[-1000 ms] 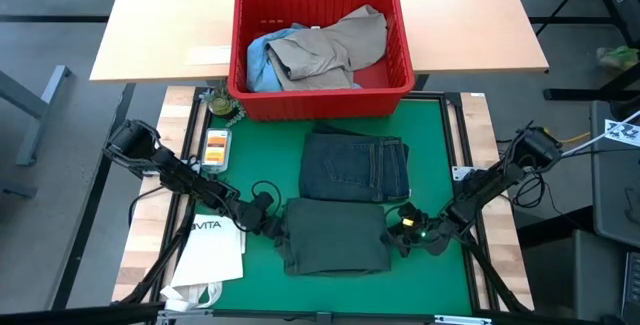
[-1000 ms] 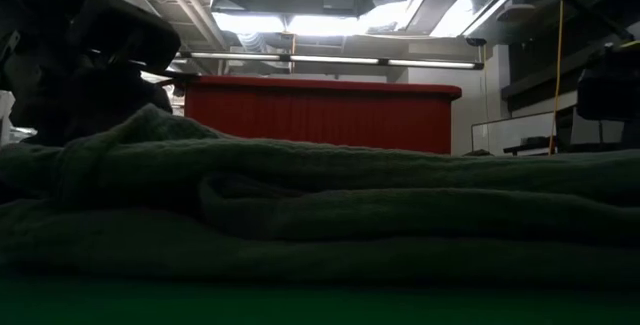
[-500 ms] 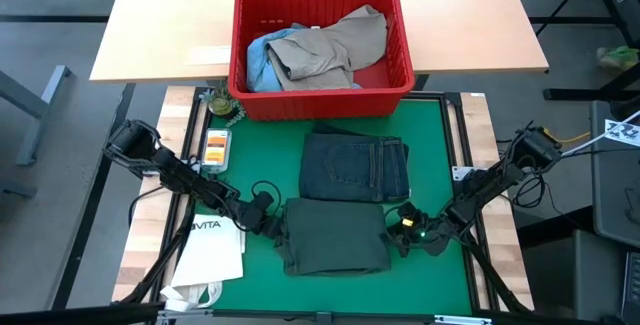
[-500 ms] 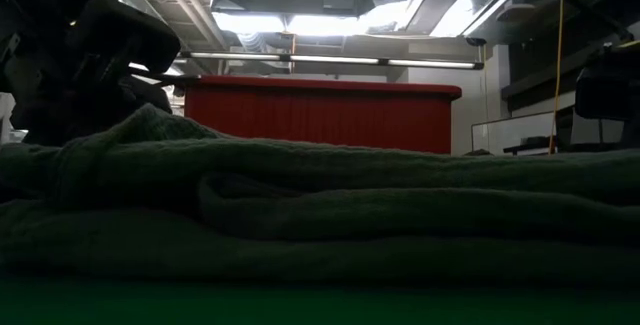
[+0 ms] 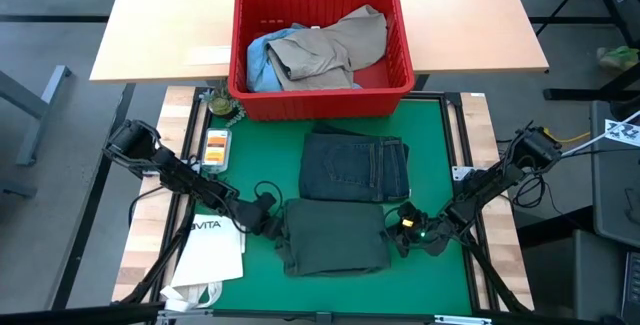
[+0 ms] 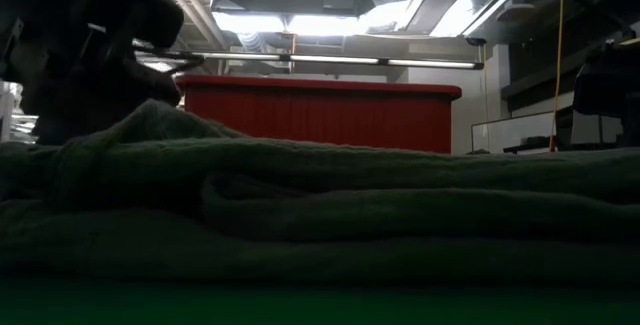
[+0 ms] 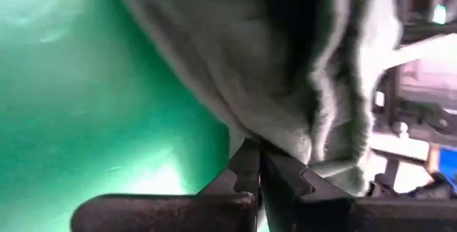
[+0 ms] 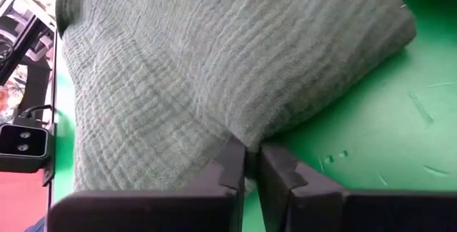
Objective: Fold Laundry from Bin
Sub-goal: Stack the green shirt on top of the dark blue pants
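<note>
A folded dark green shirt [image 5: 335, 237] lies flat on the green mat [image 5: 440, 145], near its front edge. My left gripper [image 5: 272, 225] is at the shirt's left side edge and my right gripper [image 5: 392, 235] at its right side edge, each shut on the cloth. Folded dark trousers [image 5: 355, 165] lie on the mat just beyond the shirt. The red bin [image 5: 320, 97] stands at the mat's far edge, with a khaki garment [image 5: 330, 45] and a light blue one [image 5: 258, 60] lying in it. In the low view the shirt [image 6: 320, 205] fills the foreground. My left gripper pinches the shirt's left side edge [image 7: 285, 143] between its two fingers, where several folded layers bunch. The fingers come in low from the table's left. The shirt rests on the mat. My right gripper pinches the shirt's right side edge [image 8: 246, 135] between its fingertips. It comes in low from the table's right. The cloth lies on the mat, slack.
A white paper bag [image 5: 210, 250] lies at the mat's left front, under the left arm. A small orange and white box [image 5: 215, 147] and a round object [image 5: 220, 103] sit on the mat's far left corner. Bare mat shows on both sides of the trousers.
Both grippers have shut on the shirt's side edges, staying low at the mat. The shirt lies where it was.
</note>
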Available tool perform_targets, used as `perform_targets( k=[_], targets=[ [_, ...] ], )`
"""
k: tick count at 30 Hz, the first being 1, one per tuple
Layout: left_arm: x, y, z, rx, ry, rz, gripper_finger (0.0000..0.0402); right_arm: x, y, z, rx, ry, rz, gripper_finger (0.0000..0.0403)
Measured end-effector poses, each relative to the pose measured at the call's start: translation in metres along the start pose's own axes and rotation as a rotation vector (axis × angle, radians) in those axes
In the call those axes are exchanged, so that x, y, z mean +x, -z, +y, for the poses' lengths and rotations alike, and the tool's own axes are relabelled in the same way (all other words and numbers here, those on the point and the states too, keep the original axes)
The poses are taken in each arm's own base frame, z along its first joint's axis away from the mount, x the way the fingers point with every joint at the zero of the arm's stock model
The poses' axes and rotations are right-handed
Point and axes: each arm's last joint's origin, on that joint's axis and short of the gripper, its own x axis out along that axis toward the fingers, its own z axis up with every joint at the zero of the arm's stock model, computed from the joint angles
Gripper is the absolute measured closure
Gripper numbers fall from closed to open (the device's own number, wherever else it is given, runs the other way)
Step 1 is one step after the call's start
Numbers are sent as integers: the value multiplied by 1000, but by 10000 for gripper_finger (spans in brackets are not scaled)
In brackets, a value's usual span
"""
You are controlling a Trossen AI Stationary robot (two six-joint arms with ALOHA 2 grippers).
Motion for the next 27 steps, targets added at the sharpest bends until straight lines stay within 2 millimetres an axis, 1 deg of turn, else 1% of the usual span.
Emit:
perform_targets(
  k=[5,10,16,22,27],
  targets=[
    [-1,0,-10,23,107,0,401,0,-1,4,-11,-36,3,397],
    [-1,1,-16,20,169,22,401,-1,-4,14,-36,-84,-29,387],
    [-3,0,-22,36,233,17,401,-3,-10,28,-109,-102,-101,398],
    [-5,-1,-30,53,310,-4,401,-3,-14,36,-111,-112,-141,393],
    [-6,-2,-34,67,345,-38,401,-3,-17,46,-184,-119,-178,398]
  ],
)
